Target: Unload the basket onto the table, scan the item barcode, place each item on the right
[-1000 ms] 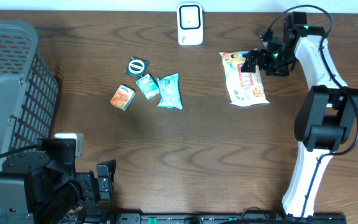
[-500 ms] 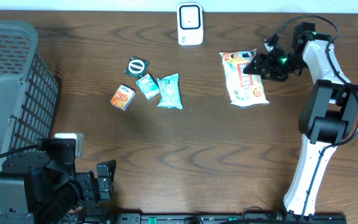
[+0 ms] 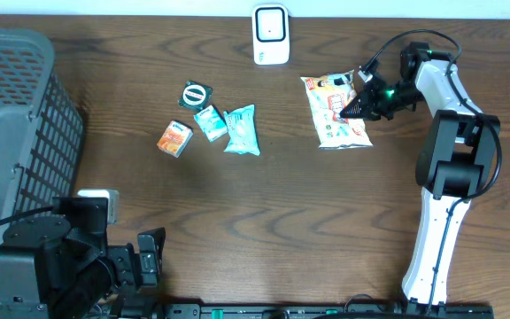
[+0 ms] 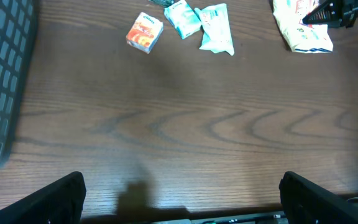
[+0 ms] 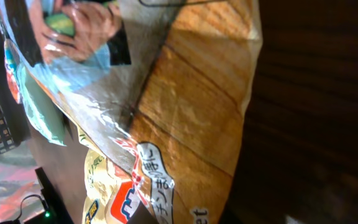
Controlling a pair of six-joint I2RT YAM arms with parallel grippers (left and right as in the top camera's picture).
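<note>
1. Overhead: snack bag (image 3: pixel 330 124) is held raised and tilted over the table (image 3: pixel 282 204), far right side, near the white scanner (image 3: pixel 271 34).
2. Right end effector (image 3: pixel 355 107) holds the bag's right edge, fingers together.
3. Left end effector (image 4: pixel 182 183) spread apart, well away from the bag.

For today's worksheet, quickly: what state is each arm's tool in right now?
Left tool: open, holding nothing.
Right tool: closed on the snack bag.
</note>
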